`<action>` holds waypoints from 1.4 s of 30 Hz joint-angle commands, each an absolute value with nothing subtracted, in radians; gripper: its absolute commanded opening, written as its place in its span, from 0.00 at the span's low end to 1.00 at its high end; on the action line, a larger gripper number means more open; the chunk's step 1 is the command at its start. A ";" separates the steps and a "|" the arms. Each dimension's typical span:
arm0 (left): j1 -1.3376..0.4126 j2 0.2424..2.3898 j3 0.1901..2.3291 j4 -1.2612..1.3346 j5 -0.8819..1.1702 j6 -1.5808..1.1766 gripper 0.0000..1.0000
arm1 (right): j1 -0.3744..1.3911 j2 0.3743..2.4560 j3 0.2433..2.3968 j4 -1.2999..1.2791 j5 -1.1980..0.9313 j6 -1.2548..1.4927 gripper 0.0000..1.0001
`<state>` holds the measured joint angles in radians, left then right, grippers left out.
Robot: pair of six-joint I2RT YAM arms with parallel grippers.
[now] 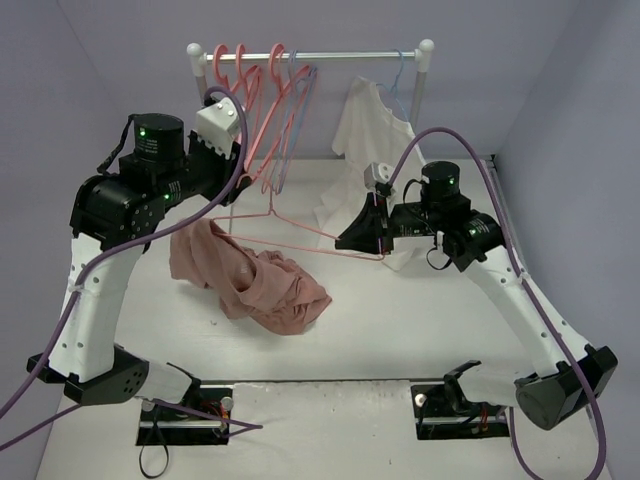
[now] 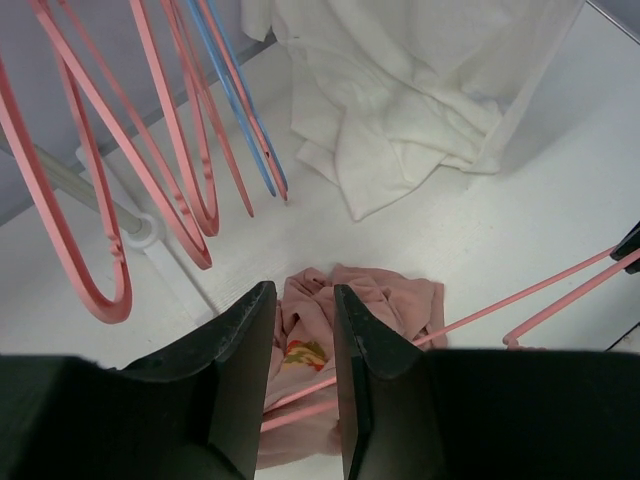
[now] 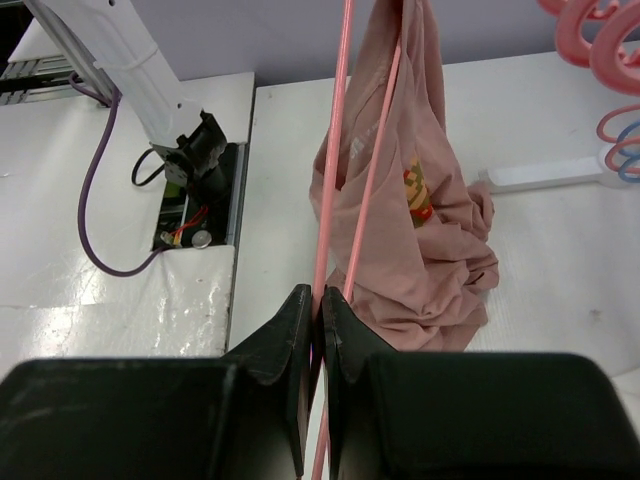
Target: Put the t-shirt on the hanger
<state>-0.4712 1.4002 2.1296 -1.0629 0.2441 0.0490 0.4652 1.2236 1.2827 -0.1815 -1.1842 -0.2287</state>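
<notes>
The salmon-pink t-shirt lies bunched on the table's left centre, its left part lifted; its yellow-and-red print shows in the left wrist view and the right wrist view. A coral-pink hanger is held high over the table, its hook pointing back towards the rack. My right gripper is shut on its right end. The hanger's rods run away into the shirt's cloth. My left gripper is open above the shirt, near the hook; the shirt and the hanger show between and below its jaws.
A clothes rack stands at the back with several coral-pink hangers and a light blue one. A white shirt hangs on a blue hanger at its right and spills onto the table. The rack's foot is far below my left gripper.
</notes>
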 commanded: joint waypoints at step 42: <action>0.215 1.227 0.803 -0.209 -0.136 -0.367 0.45 | 0.542 1.085 1.053 0.020 -0.915 -0.085 0.00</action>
<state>0.1964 1.2078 0.8085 -0.4065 -0.1735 -0.3839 0.5533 1.1476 1.0609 -0.0578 -0.9251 -0.1102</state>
